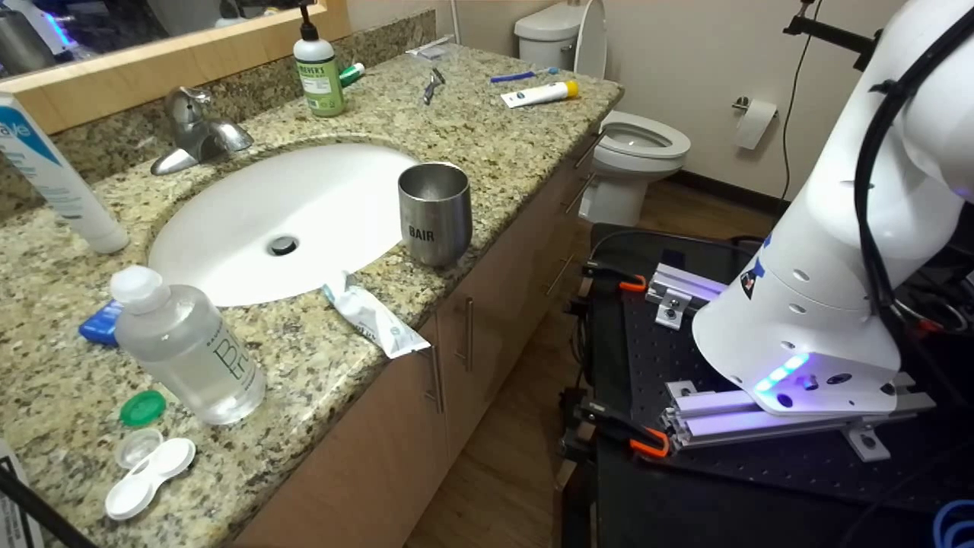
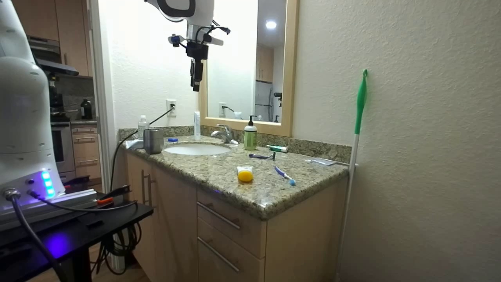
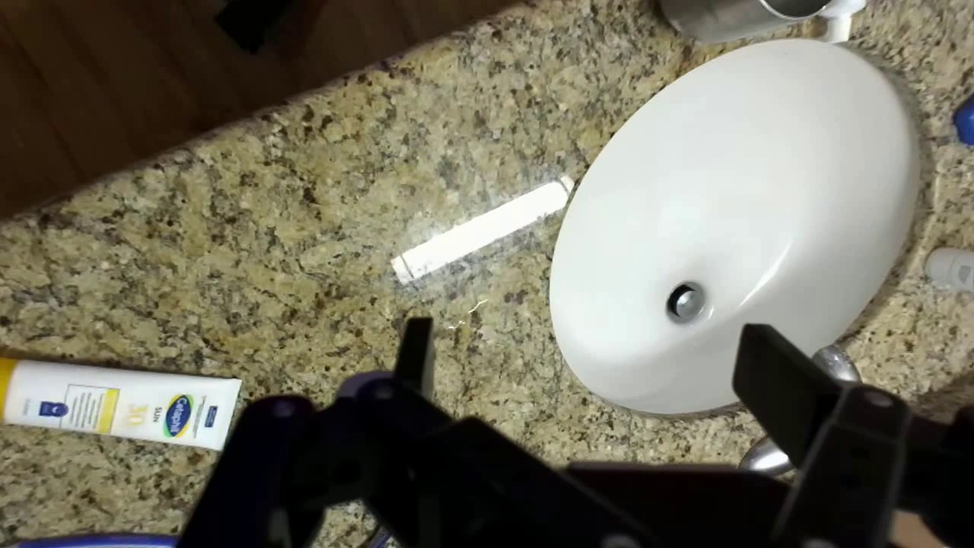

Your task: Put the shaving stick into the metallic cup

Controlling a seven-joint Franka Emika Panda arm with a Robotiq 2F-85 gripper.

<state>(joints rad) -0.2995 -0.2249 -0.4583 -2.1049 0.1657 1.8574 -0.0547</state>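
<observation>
The shaving stick, a dark razor (image 1: 434,85), lies flat on the far part of the granite counter, beyond the sink; it also shows in an exterior view (image 2: 261,156). I cannot make it out in the wrist view, where the gripper covers that area. The metallic cup (image 1: 435,217) stands upright between the sink and the counter's front edge. It shows in an exterior view (image 2: 153,141) and at the top of the wrist view (image 3: 715,19). My gripper (image 2: 195,84) is high above the counter, pointing down. In the wrist view its fingers (image 3: 586,333) are wide apart with nothing between them.
The sink (image 1: 179,228) and faucet (image 1: 198,133) lie between cup and mirror. A green soap bottle (image 1: 318,76) stands near the razor. A yellow-capped tube (image 1: 539,94) and a blue toothbrush (image 1: 514,77) lie beyond it. A crumpled white tube (image 1: 373,316) lies near the cup.
</observation>
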